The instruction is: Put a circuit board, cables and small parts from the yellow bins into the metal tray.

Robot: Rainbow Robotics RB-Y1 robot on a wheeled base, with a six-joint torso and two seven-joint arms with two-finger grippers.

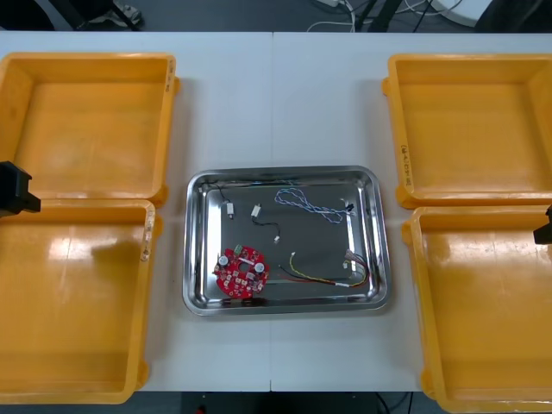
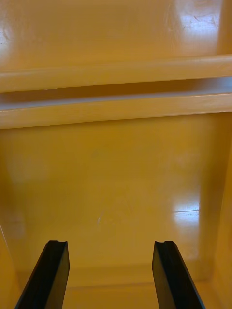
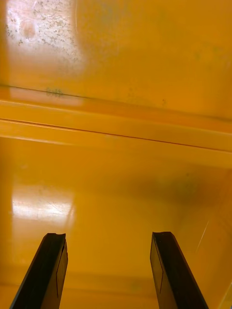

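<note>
Hanging with its fingers spread wide and nothing between them, the left tool (image 3: 107, 236) sits out to the left of the metal tray (image 1: 191, 250), looking at bare orange bin floor. The right tool (image 2: 110, 244) mirrors it to the right of the tray, fingers just as far apart and just as empty, and in front of each one runs the double rim where two bins meet.

All four yellow bins (image 1: 86, 129) look bare from above. Everything the job asks for lies inside the tray at the middle of the surface.
- **Board:** the round red circuit board (image 1: 241, 272) lies flat in the tray's left corner on the robot's side.
- **Red and yellow cable:** the red and yellow cable (image 1: 323, 274) curls along that same edge, towards the tray's right wall.
- **Blue and white cable:** the twisted blue and white cable (image 1: 302, 203) runs across the tray's far half, its length roughly left to right.
- **Small parts:** two short dark cables with white plugs lie left of the tray's centre.

So the relation that counts is this: the goods lie inward from both tools, between them, with no bin holding anything to fetch. The board is nearer the left tool, and the red and yellow cable is nearer the right. My read is that the loading looks done, and neither tool has anything below it to close on.
</note>
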